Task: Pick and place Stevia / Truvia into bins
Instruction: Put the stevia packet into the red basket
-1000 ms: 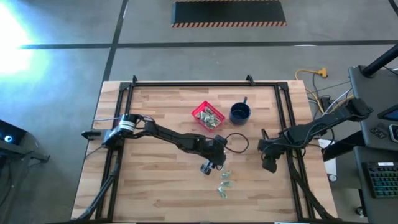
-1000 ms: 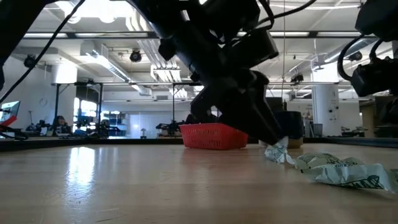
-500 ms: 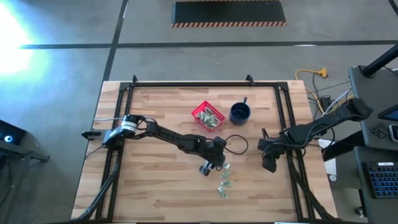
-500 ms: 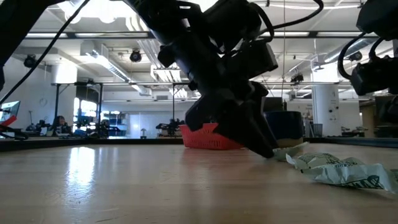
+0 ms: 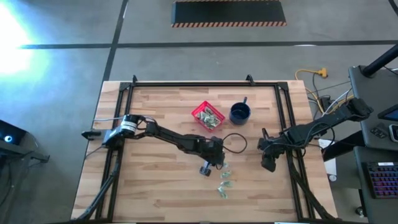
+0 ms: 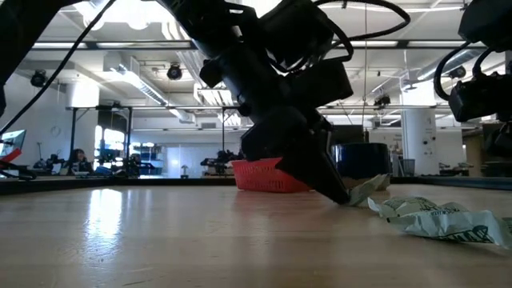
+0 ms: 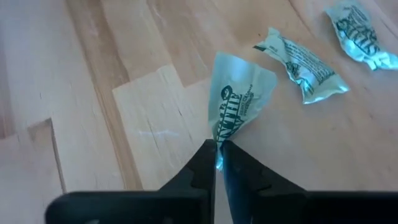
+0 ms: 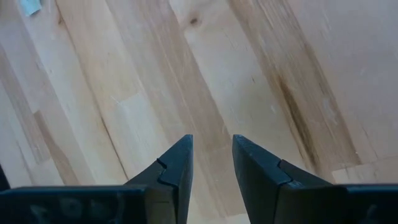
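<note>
The left gripper (image 7: pixel 217 149) had its two dark fingers pinched together on one corner of a small, flat, pale green and white paper sachet (image 7: pixel 238 99), near the middle of the wooden bench (image 5: pixel 155 180), a little toward its front edge. In the left wrist view the sachet fanned out forward from the fingertips, its long axis running on from the line of the fingers, its printed face up. In the low view its free end (image 6: pixel 366 189) stood tilted just above the bench, close to the crumpled loose sachets (image 5: pixel 224 182) lying toward the front edge.

Such a sachet was probably very light, soft and easily creased, so a corner pinch should carry it, though it could flop or slip out.

The small square red plastic basket (image 5: pixel 208 116) stood toward the back edge with sachets already inside, beside the dark blue round mug (image 5: pixel 239 113).

The right gripper (image 8: pixel 211 158) waited near the right edge, fingers a little apart and holding nothing.
</note>
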Tool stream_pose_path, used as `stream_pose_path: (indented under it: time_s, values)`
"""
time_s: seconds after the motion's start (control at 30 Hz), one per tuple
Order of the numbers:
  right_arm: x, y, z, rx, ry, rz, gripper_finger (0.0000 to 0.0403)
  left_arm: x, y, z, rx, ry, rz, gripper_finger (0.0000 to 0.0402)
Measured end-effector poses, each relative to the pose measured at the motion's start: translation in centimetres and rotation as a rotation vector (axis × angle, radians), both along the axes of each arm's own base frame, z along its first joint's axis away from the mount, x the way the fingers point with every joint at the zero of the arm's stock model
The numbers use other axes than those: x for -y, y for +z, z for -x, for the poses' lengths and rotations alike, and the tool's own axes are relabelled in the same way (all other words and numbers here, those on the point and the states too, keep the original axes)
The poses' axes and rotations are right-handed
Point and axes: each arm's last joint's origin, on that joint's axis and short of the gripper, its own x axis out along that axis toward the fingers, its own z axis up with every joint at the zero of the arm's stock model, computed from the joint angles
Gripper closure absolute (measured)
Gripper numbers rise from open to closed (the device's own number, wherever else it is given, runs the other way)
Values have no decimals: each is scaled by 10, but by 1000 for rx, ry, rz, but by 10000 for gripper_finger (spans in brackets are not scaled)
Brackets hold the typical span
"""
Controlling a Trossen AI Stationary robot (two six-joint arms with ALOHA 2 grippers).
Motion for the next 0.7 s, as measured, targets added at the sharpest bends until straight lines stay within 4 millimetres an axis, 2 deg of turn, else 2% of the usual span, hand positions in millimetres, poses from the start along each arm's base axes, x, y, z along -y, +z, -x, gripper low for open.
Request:
stream_pose_path:
  time_s: [0.2,0.37,0.53,0.63,0.7]
  values:
    - [0,0,0,0,0,0,303,-1,8,0,-8,77,57,400]
    - [0,0,-1,8,0,-3,310,-3,44,2,88,129,62,400]
    - [-1,2,-5,60,-16,10,315,-13,82,15,189,264,-68,400]
    - [-1,4,-8,107,-33,23,318,-29,100,24,212,399,-179,400]
    - [-1,5,-11,143,-45,29,319,-43,104,32,164,471,-250,400]
